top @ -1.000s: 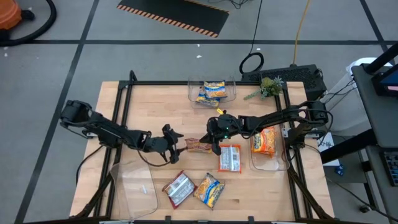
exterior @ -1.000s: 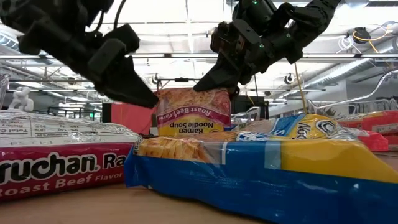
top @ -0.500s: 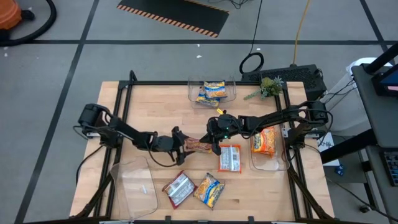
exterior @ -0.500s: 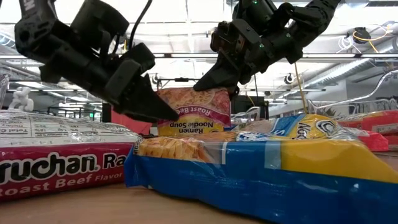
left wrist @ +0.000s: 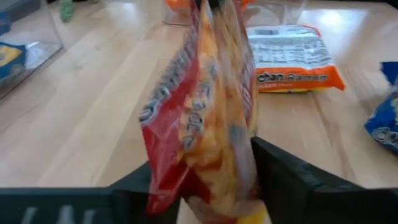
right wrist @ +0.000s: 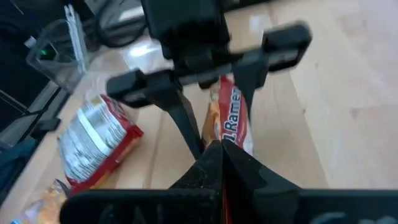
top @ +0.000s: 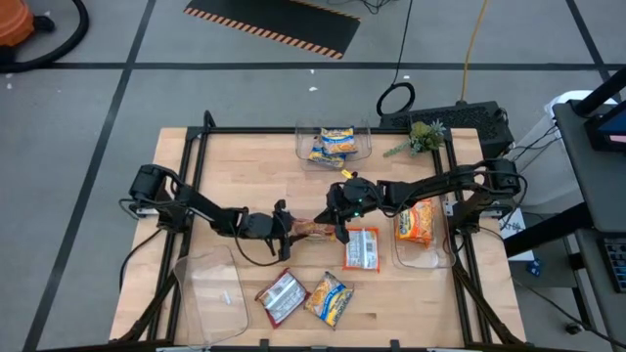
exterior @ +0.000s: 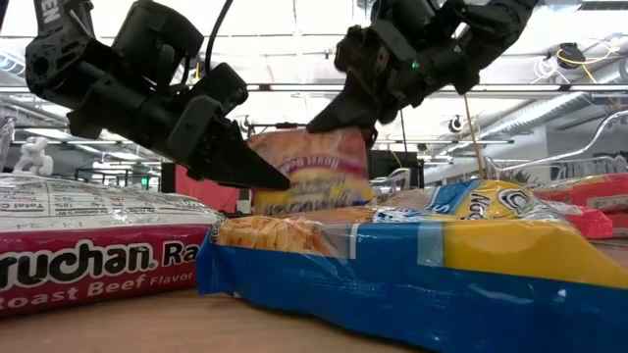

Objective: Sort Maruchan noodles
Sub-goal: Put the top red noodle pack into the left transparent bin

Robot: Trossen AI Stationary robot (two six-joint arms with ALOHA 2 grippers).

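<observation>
Hanging above mid-table, the red roast-beef packet point(top: 309, 229) stands on edge, its long axis running left to right between my two grippers. My right gripper point(top: 335, 228) is pinched tight on its right end; my left gripper point(top: 290, 229) has its fingers either side of the left end, closing but maybe not yet gripping. The handover turns on that end.

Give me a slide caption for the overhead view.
Left gripper and right gripper share one red plastic ramen packet mid-table during a handover.
</observation>
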